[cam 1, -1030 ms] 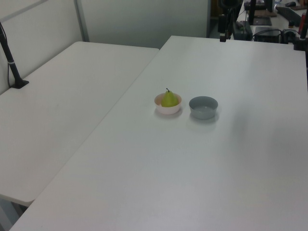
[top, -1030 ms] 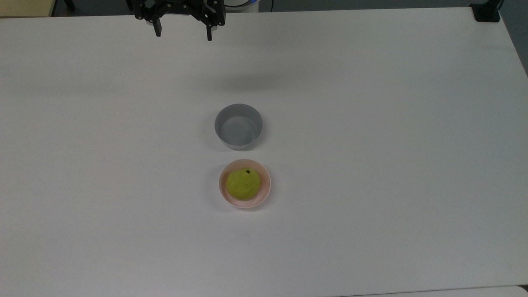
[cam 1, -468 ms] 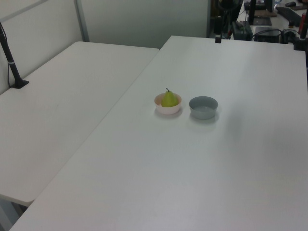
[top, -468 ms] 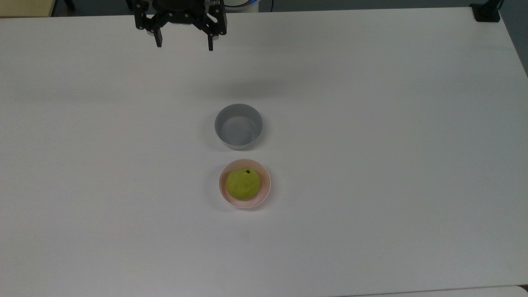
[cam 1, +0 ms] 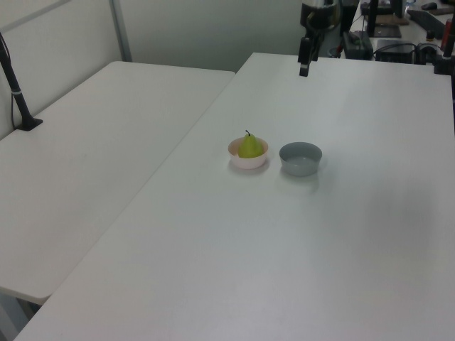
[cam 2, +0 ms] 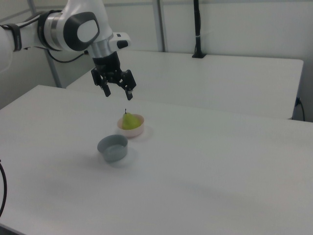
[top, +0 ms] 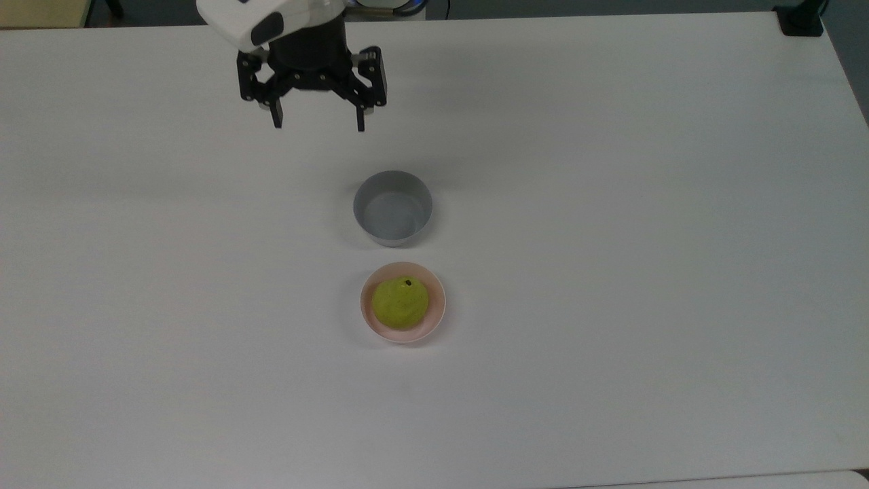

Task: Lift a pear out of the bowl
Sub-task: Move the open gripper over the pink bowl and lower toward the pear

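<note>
above the tabletop [top: 611,204], the gripper [top: 318,125] has advanced toward the pear [top: 400,303] in the bowl [top: 434,319], fingers [top: 276,117] spread open, approach under way.

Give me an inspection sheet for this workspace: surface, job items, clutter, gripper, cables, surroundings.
Surface: white table, bare apart from two bowls.
Job's things: pear sits stem-up in the pink bowl.
Clutter: grey bowl, empty, beside the pink bowl, not touching.
Gripper: gripper open, raised above the table, nothing held.
Cables: dark cable along the arm.
Surroundings: second white table alongside; black pole on it.
</note>
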{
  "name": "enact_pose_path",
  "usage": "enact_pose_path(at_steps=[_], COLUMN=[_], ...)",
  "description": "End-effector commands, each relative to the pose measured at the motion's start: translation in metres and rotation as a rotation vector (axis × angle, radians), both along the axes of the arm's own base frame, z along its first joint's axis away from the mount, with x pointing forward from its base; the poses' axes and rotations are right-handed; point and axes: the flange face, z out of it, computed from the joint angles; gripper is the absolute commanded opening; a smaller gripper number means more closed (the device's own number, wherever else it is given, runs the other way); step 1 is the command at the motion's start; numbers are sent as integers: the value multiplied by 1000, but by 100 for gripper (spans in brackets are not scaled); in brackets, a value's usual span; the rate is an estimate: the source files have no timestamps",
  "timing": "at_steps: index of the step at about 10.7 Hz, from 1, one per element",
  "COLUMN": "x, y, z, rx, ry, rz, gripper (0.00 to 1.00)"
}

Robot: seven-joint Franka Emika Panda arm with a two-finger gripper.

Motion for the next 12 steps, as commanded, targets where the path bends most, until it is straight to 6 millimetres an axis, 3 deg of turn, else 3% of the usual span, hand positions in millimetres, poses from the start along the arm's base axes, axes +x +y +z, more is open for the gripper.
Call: enact_pose_path(at_steps=[1, 3, 6, 8, 12], x=[28, 49, 67, 78, 87], y=[19, 42, 53, 74, 83], z=[-40, -79, -124, -145, -185], rx=[55, 45, 32, 19, 2], ry=[-59, -85, -115, -147, -153], rz=[16, 42, 56, 92, 113], gripper=[100, 100, 100, 100, 100])
